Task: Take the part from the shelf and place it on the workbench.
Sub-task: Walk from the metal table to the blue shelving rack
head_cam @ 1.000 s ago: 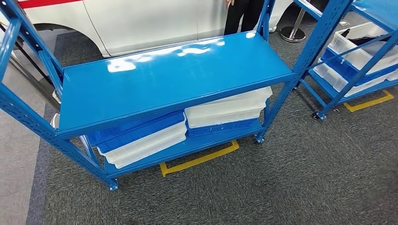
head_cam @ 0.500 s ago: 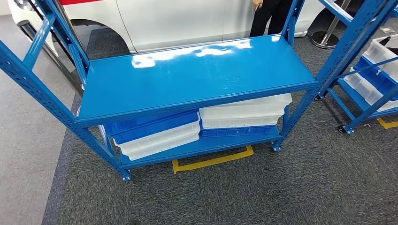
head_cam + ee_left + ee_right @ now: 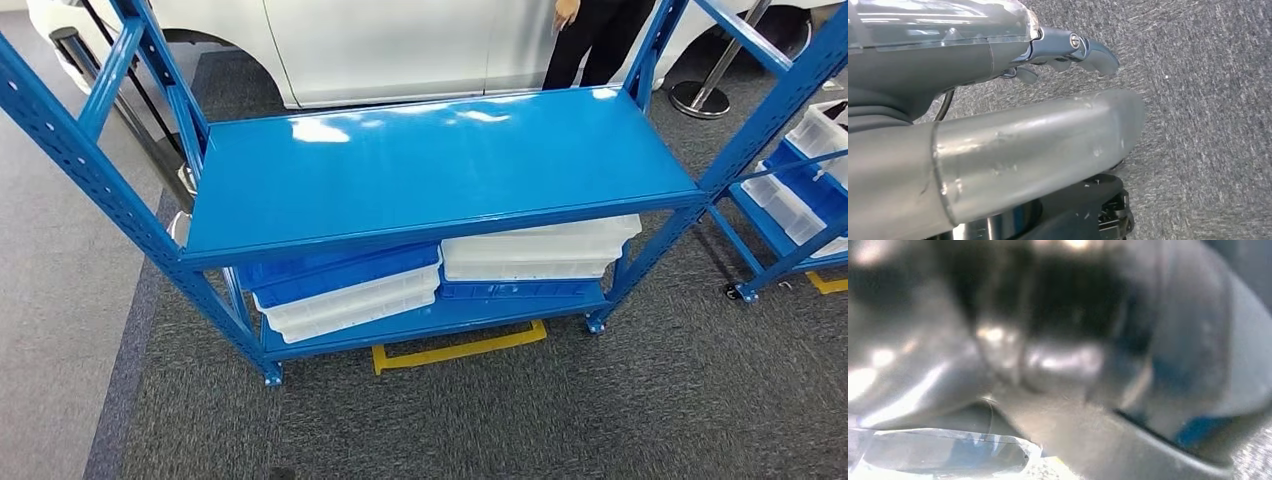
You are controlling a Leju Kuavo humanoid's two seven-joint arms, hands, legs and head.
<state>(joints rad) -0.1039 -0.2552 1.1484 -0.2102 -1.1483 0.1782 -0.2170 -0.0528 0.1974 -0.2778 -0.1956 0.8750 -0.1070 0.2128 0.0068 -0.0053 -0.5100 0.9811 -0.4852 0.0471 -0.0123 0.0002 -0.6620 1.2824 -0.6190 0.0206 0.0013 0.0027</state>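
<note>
A blue steel shelf rack (image 3: pixel 440 165) stands in front of me in the head view, its glossy upper board reflecting the lights. On its lower level lie a stack of white bins on a blue one and a blue and white bin stack (image 3: pixel 345 285). My left hand (image 3: pixel 1048 100) hangs above grey carpet in the left wrist view. Its thick grey thumb (image 3: pixel 1048 145) and darker fingers (image 3: pixel 1093 52) are stretched out, with nothing between them. My right hand (image 3: pixel 1058 355) is a dark blur close to the lens in the right wrist view, so I cannot tell how its fingers lie.
A second blue rack (image 3: pixel 800 190) with white bins stands at the right. Behind the shelf are a white car (image 3: pixel 400 40), a person in dark clothes (image 3: pixel 600 40) and a stanchion base (image 3: pixel 700 98). A yellow floor marking (image 3: pixel 460 350) lies under the rack on grey carpet.
The whole picture has shifted because the camera moved. The rack now sits further right and squarer to me, and less of the second rack is in frame.
</note>
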